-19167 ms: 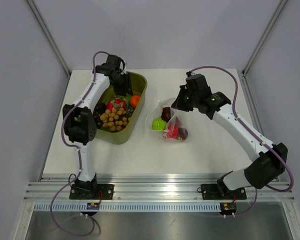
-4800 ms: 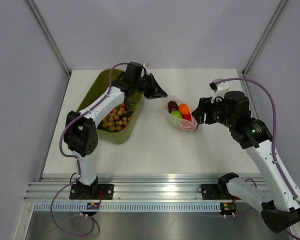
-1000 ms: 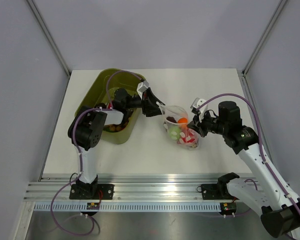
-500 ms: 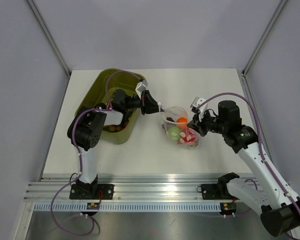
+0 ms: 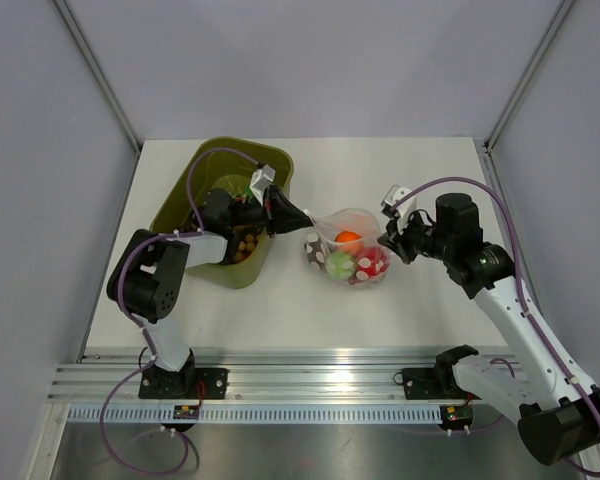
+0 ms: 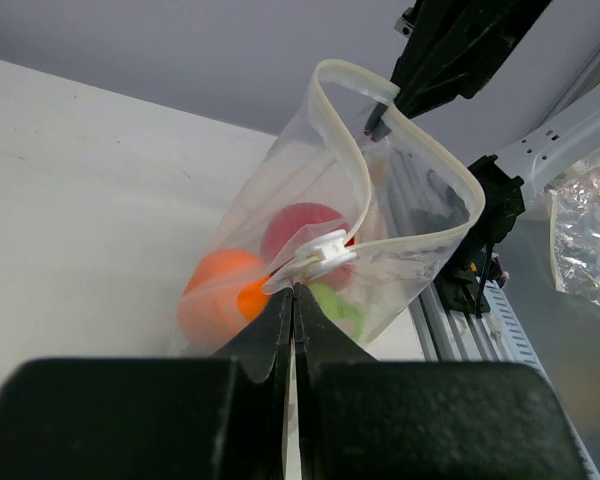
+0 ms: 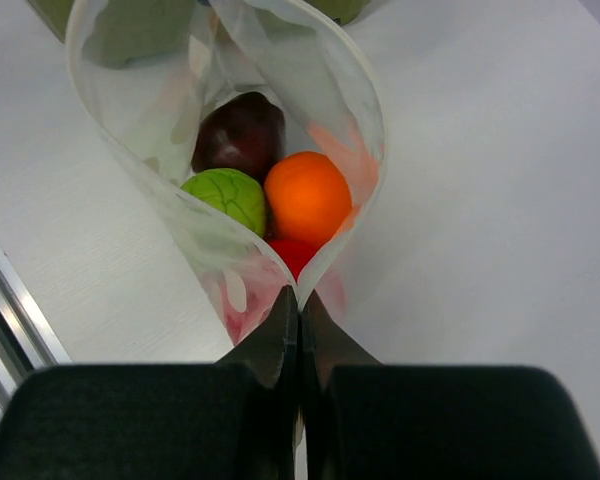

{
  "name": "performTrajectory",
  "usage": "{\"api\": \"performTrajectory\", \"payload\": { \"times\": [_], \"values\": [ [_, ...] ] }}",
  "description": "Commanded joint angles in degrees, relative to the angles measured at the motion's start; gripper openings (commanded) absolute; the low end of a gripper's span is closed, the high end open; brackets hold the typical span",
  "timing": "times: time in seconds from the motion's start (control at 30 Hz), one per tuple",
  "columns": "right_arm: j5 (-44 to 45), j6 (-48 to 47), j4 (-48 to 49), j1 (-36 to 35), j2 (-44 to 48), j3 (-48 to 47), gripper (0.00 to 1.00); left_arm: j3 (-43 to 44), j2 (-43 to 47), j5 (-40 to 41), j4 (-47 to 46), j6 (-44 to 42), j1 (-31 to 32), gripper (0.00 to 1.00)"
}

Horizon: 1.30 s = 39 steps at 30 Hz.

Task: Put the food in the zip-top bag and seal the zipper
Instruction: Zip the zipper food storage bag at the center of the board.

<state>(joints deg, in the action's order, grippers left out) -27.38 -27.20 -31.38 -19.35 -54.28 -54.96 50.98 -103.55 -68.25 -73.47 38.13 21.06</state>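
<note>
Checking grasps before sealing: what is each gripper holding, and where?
Both pinch the rim of the zip-top bag: left gripper at the white slider, right gripper at the opposite end.

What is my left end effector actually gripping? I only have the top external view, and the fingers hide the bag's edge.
Observer: In the left wrist view, the left end effector is shut on the rim of the zip-top bag, just below a small white slider on the zipper.
Operator: Is the mouth sealed?
Observer: No. In the right wrist view the rim bows into a wide open loop, and the right end effector pinches its other end.
Operator: I count three pieces inside. Any more?
Observer: Yes, a fourth. A dark purple piece lies beyond the green piece and the orange piece, with the red piece beneath.
</note>
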Motion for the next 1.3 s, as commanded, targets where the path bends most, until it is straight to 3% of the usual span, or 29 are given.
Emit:
{"api": "performTrajectory", "payload": {
  "times": [0.0, 0.3, 0.33, 0.37, 0.5, 0.63, 0.77, 0.83, 0.97, 1.03, 1.13, 1.27],
  "values": [
    [1.8, -2.3, 3.5, 0.8, -1.6, -4.1, 0.0, -3.4, 4.8, 2.2, -16.8, -4.1, 0.0, 0.0],
    [4.3, -0.4, 15.0, 4.5, -7.6, -3.1, 0.01, -6.2, 6.6, 4.6, -15.5, -6.1, 0.0, 0.0],
    [5.8, 0.2, 16.0, 4.7, -7.9, -3.1, 0.06, -6.3, 7.2, 5.6, -14.4, -7.0, -0.1, 0.0],
    [6.5, 1.3, 15.6, 4.7, -7.9, -3.4, 0.27, -6.1, 7.5, 6.2, -13.1, -7.4, 0.0, 0.0],
    [3.1, 1.4, 8.9, 4.7, -6.5, -8.3, 0.53, -4.4, 9.4, 7.5, -2.5, -9.9, 0.1, 0.0],
    [-1.3, 0.2, -2.9, 4.7, -3.9, -16.0, 0.55, -3.4, 13.2, 11.4, 10.7, -16.8, 0.8, 0.0],
    [-4.6, 2.5, -4.8, 4.7, -2.2, -20.3, 0.52, -2.6, 16.4, 14.1, 21.7, -23.4, 2.1, 0.0],
    [-7.9, 4.1, -4.1, 4.7, -2.9, -22.1, 0.48, -3.3, 16.6, 14.4, 20.2, -23.1, 2.1, 0.0],
    [-11.0, 16.6, -0.1, 2.7, -10.0, -28.2, 0.45, -3.9, 15.5, 14.5, 17.3, -21.1, 2.1, 0.0],
    [-6.5, 16.3, 0.9, -3.2, -12.2, -29.4, 0.47, -3.7, 14.4, 14.3, 15.7, -19.3, 2.2, 0.0],
    [0.6, 13.8, -1.4, -9.1, -17.1, -33.5, 0.58, -3.4, 14.2, 14.2, 14.8, -18.1, 2.2, 0.0],
    [-5.5, 7.7, -9.5, -10.3, -26.0, -41.5, 0.52, -3.3, 14.4, 13.9, 16.8, -19.4, 2.2, 0.0]
  ]
}}
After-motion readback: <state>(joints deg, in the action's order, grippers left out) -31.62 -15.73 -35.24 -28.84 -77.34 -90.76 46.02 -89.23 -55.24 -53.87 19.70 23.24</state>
